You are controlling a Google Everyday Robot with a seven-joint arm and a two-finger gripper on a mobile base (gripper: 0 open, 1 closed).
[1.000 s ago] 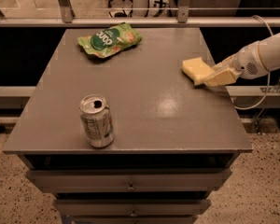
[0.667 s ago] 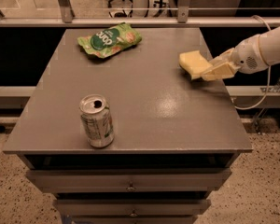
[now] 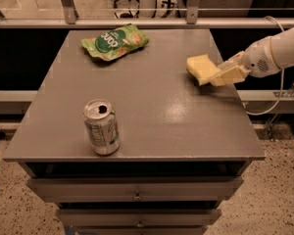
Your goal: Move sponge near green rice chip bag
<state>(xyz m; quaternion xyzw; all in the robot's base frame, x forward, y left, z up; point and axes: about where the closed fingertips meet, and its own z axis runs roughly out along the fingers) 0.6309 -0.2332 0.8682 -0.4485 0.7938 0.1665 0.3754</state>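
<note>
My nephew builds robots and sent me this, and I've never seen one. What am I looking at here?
This is one picture from a single camera looking down on a grey table with drawers below. The white arm reaching in from the right belongs to a mobile robot. Its end effector, a two-finger clamp, grips a pale yellow sponge over the table's right side. A green rice chip bag lies near the far edge. An opened drink can stands upright near the front left. Sponge and bag are well apart.

Yellow sponge point(image 3: 201, 67) clamped in gripper point(image 3: 213, 77) jaws at right; green rice chip bag point(image 3: 115, 42) flat, back-left.
</note>
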